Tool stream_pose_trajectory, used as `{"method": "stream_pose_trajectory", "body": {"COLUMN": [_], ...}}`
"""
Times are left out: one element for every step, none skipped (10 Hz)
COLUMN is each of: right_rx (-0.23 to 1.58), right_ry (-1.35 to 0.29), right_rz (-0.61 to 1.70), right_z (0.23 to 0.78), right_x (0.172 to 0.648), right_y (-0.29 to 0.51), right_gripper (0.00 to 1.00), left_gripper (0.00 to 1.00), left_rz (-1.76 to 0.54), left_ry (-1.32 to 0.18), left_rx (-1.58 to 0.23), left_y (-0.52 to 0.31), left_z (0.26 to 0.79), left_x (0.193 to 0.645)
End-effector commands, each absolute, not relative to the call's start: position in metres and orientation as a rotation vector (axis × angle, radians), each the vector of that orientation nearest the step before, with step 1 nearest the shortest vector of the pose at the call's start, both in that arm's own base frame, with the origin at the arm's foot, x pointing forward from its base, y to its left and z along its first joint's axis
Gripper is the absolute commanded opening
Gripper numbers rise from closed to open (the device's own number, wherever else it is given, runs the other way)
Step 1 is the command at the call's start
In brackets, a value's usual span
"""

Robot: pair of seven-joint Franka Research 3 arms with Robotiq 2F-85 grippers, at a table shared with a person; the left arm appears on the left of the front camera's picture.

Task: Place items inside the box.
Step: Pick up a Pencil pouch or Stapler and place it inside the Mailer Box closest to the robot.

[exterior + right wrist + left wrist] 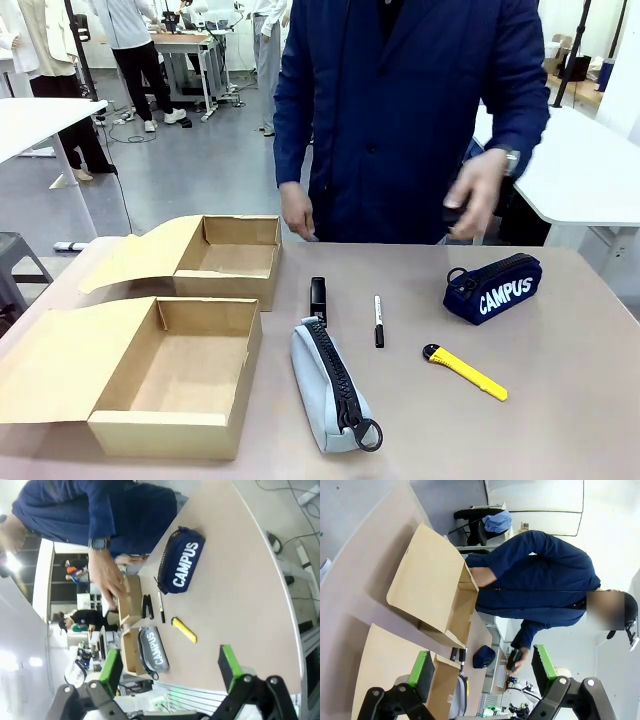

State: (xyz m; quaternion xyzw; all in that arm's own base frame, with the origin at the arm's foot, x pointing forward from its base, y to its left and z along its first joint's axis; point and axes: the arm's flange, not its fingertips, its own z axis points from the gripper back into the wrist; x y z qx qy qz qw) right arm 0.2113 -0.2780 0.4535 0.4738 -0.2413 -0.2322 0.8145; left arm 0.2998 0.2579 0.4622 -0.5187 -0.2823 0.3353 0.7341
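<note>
A: How do the 2 grippers stand?
B: The left gripper (pixel 482 669) has its jaws spread wide, with nothing between the green pads. The right gripper (pixel 170 666) is just as wide open and holds nothing.
A: And the items?
B: All are on the table (pixel 560 430), outside the 2 open cardboard boxes. The grey pouch (pixel 335 385) lies just beside the near box (pixel 170 385), zip up. Beyond it a small black clip-like piece (pixel 318 298) and the black marker (pixel 378 320) lie near each other. The yellow utility knife (pixel 465 372) lies further right, apart from them, and the navy CAMPUS pouch (pixel 493 288) sits beyond it, nearer the person.
A: The person's hands?
B: One hand (pixel 478 195) is raised above the navy pouch, closed round something small and dark, too blurred to name. The other hand (pixel 298 212) hangs behind the far box (pixel 232 258)
</note>
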Motion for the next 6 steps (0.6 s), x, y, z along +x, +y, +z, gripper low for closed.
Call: {"method": "stream_pose_trajectory", "body": {"right_rx": [0.967,0.932,0.838,0.744,0.616,0.519], "right_ry": [-0.475,-0.432,-0.382,-0.326,-0.274,-0.230], "right_rz": [-0.427,-0.417,-0.366,-0.322,-0.295,-0.224], "right_z": [0.456,0.459,0.462,0.467,0.473,0.484], "right_x": [0.248,0.271,0.296,0.319,0.343,0.365], "right_y": [-0.246,-0.220,-0.184,-0.151,-0.118,-0.084], "right_gripper": [1.00,1.00,1.00,1.00,1.00,1.00], "left_gripper": [1.00,1.00,1.00,1.00,1.00,1.00], "left_rz": [0.731,0.731,0.731,0.731,0.731,0.731], "left_ry": [-0.620,-0.620,-0.620,-0.620,-0.620,-0.620], "left_rx": [-1.151,-1.151,-1.151,-1.151,-1.151,-1.151], "left_y": [0.259,0.259,0.259,0.259,0.259,0.259], "left_z": [0.464,0.464,0.464,0.464,0.464,0.464], "left_x": [0.300,0.300,0.300,0.300,0.300,0.300]}}
